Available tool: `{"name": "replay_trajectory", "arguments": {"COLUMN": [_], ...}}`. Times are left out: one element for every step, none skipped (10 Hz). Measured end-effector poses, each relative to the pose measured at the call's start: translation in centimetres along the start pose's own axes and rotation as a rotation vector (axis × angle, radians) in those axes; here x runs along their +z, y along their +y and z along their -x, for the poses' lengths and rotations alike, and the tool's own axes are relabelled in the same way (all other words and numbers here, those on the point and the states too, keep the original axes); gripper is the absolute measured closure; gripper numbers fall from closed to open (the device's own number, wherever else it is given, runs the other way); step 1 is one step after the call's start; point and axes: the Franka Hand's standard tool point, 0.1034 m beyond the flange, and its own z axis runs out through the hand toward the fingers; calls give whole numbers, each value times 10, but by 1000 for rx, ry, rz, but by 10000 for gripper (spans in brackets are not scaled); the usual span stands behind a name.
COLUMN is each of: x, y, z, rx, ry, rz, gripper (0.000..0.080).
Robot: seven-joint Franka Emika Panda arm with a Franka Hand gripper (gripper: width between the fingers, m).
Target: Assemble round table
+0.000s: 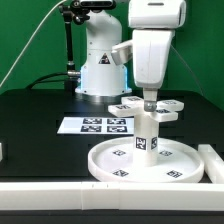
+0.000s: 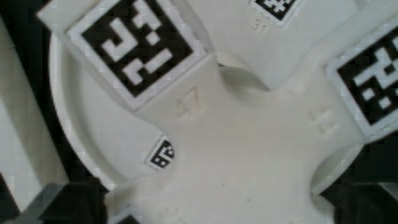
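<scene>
Nearest me runs the long white wall (image 1: pixel 110 187) along the front edge of the black surface (image 1: pixel 40 110). Just behind it lies the disc (image 1: pixel 140 160), flat, rim up, with tags on its floor. From the middle of the disc the leg (image 1: pixel 147 135) stands upright, so its long axis is vertical. On top of the leg sits the foot (image 1: pixel 146 109), its cross arms spread level, each carrying a tag.

The claw (image 1: pixel 150 97) hangs straight over that stack, right at the hub of the foot. So the table lies directly below it, not off to either side, and any coming move looks to be up or down along the leg's line, or a turn about it. From the exterior view the fingertips are partly lost against the white foot; I judge the jaws spread wide and holding nothing. The wrist view agrees: it looks down onto the hub and tagged arms of the foot (image 2: pixel 222 110) at close range, with no finger pressing on it that I can make out.

Further back, toward the exterior view's left, the marker board (image 1: pixel 95 125) lies flat, well apart from the disc. Behind it stands the arm's base (image 1: pixel 100 70).
</scene>
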Motion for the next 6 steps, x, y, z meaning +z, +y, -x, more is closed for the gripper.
{"name": "replay_trajectory", "arguments": {"x": [1, 2, 3, 3, 3, 3], "y": [0, 0, 0, 0, 0, -1], "z": [5, 9, 12, 12, 12, 10], "rx": [9, 16, 22, 24, 25, 35], "ry": [-1, -2, -2, -2, -2, -2], "rz": [-2, -4, -6, -7, -7, -7], "gripper": [150, 150, 150, 150, 150, 150]}}
